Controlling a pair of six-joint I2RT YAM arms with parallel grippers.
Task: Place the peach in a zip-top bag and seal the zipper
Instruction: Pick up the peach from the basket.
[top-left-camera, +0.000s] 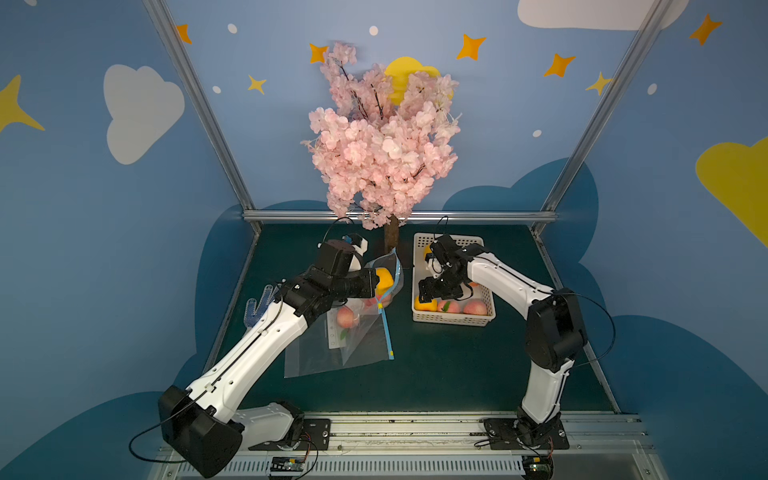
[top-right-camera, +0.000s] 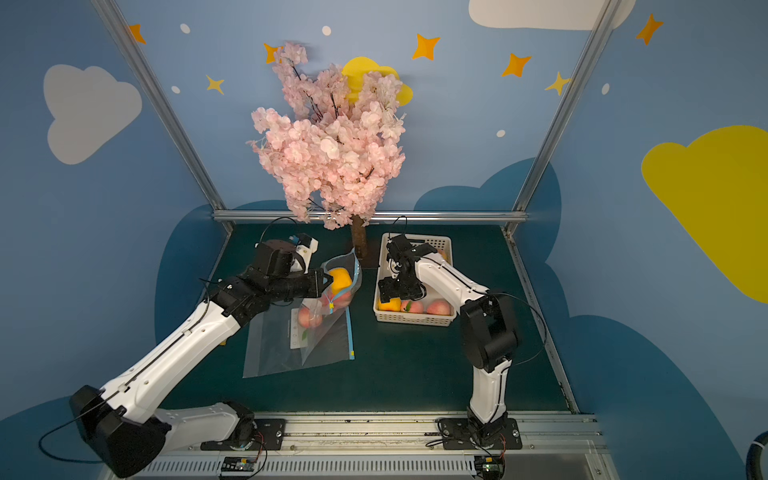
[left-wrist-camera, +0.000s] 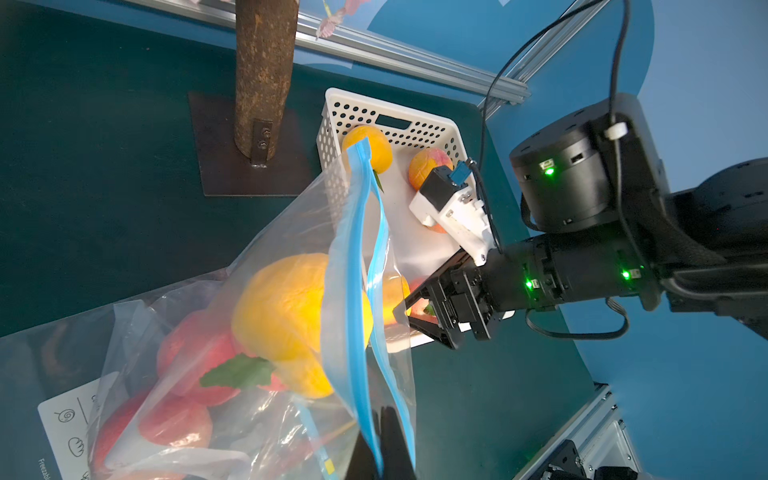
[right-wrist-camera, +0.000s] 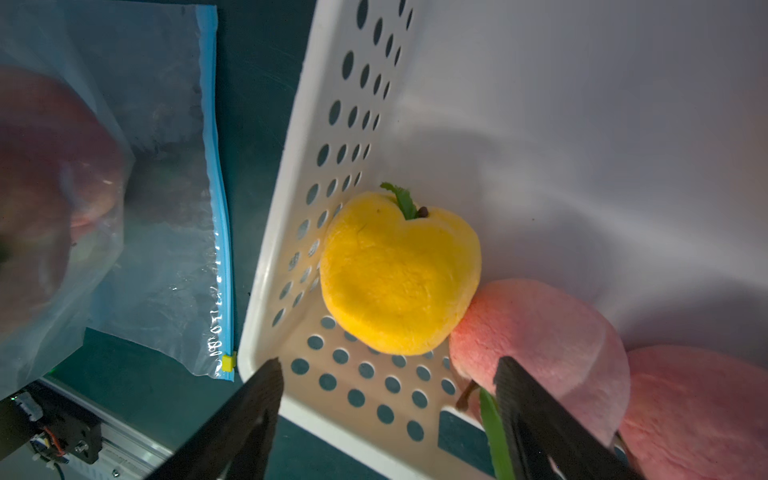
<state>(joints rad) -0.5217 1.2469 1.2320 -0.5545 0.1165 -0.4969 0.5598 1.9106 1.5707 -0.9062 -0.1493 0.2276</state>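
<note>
**A:** The right claw hangs wide open and empty over the basket. The left claw is pinched shut on the bag rim, holding its mouth up.

**B:** Which step is this?

**A:** Fetching a peach, I'd judge. The zipper gapes unsealed.

**B:** Where's the fruit?

**A:** In both top views the basket sits at three o'clock from the bag. A yellow peach fills its seven o'clock corner, and a pink peach touches it at three o'clock.

**B:** How do they look?

**A:** Fuzzy and soft-looking, each with a green leaf.

**B:** And next?

**A:** Drop down, close on one fruit clear of the wall, then carry it toward nine o'clock into the mouth.
</note>
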